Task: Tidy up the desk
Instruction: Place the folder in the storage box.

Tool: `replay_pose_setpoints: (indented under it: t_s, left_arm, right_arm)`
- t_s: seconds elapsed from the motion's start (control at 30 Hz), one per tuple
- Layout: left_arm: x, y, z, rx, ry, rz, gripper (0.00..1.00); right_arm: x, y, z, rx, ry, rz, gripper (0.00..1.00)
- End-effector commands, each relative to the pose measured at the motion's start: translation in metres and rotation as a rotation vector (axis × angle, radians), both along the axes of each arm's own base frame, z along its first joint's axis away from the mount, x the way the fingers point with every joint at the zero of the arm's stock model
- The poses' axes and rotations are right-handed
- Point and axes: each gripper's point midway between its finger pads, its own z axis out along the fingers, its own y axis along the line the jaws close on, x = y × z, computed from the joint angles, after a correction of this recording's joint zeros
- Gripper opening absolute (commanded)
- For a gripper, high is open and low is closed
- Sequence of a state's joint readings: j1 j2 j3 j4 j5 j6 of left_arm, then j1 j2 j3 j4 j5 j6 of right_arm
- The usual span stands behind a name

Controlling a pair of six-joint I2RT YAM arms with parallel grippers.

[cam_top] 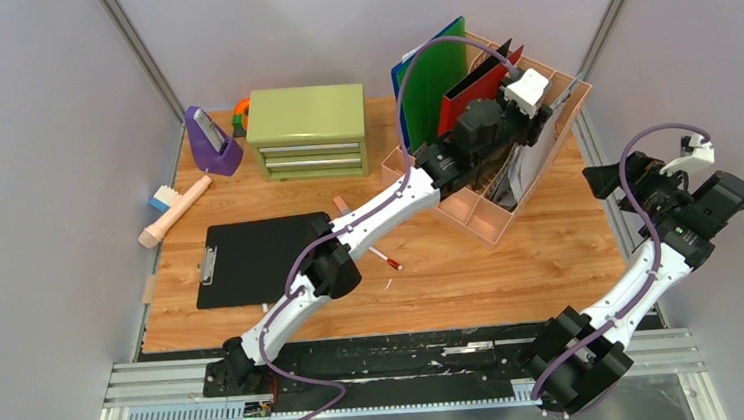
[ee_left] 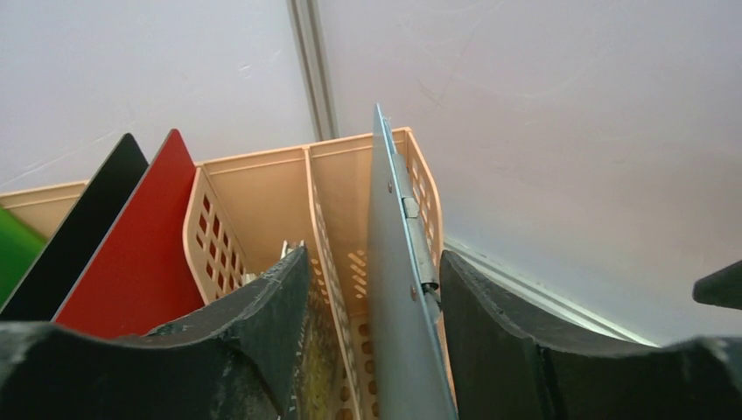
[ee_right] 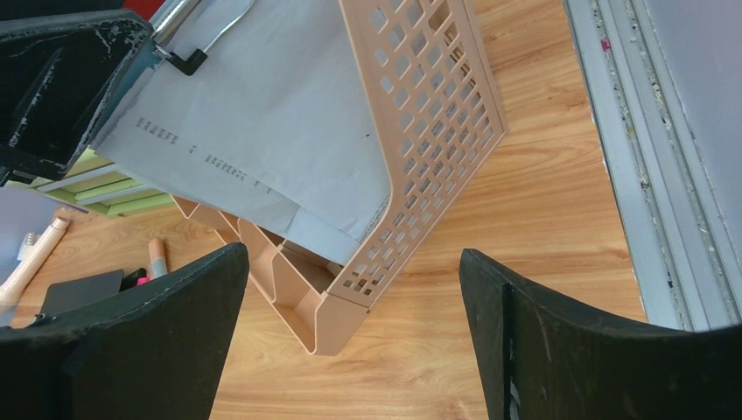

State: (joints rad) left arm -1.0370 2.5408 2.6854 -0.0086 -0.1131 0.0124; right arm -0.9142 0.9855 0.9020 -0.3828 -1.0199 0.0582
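At upper right overhead, the left pincer (ee_left: 372,255) stands parted astride a grey clipboard (ee_left: 395,297) in the rack (ee_left: 262,192), counter (cam_top: 512,259) below; right pincer (ee_right: 352,252) gapes empty.

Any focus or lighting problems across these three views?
Top external: even, soft light, faint shadow under the left arm on the desk, no harsh glare. Left wrist: left gripper fingers close, soft and nearly black; organizer behind is sharp. Right wrist: right gripper fingers equally dark; print on the paper too smeared to read.

Clipboard (ee_left: 398,297) stands in rack (ee_left: 262,197) inside parted tool (ee_left: 374,258).
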Motion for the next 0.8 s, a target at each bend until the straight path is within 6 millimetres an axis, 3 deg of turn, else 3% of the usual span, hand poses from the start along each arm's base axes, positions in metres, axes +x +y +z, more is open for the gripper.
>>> replay_pose_setpoints:
  t_s: [0.0,0.13,0.17,0.2,0.23,0.4,0.6,0.77]
  left_arm:
    - [-0.016,0.022,0.07,-0.053,-0.078,-0.03,0.68]
    - [-0.033,0.041,0.091,0.008,-0.089,-0.057,0.84]
    - [-0.035,0.042,0.081,0.06,-0.081,-0.068,0.91]
    - [-0.042,0.054,0.098,0.057,-0.093,-0.068,0.94]
    - [-0.046,0.064,0.099,0.092,-0.088,-0.065,0.98]
    - [-0.058,0.111,0.095,0.243,-0.073,-0.005,1.0]
    - [-0.074,0.188,0.057,0.461,-0.027,0.049,1.0]
    - [-0.075,0.277,0.017,0.593,0.085,0.102,1.0]
  right_arm:
    - [0.0,0.007,0.011,-0.03,-0.051,0.064,0.93]
    - [-0.002,0.02,0.017,-0.024,-0.081,0.142,0.93]
    - [-0.003,0.023,0.019,-0.025,-0.088,0.156,0.93]
    - [-0.004,0.026,0.022,-0.029,-0.096,0.17,0.93]
    - [-0.005,0.029,0.025,-0.035,-0.104,0.183,0.94]
    - [-0.009,0.05,0.042,-0.082,-0.149,0.25,0.95]
    - [-0.018,0.098,0.065,-0.215,-0.198,0.381,0.98]
    - [-0.034,0.159,0.087,-0.314,-0.269,0.575,1.0]
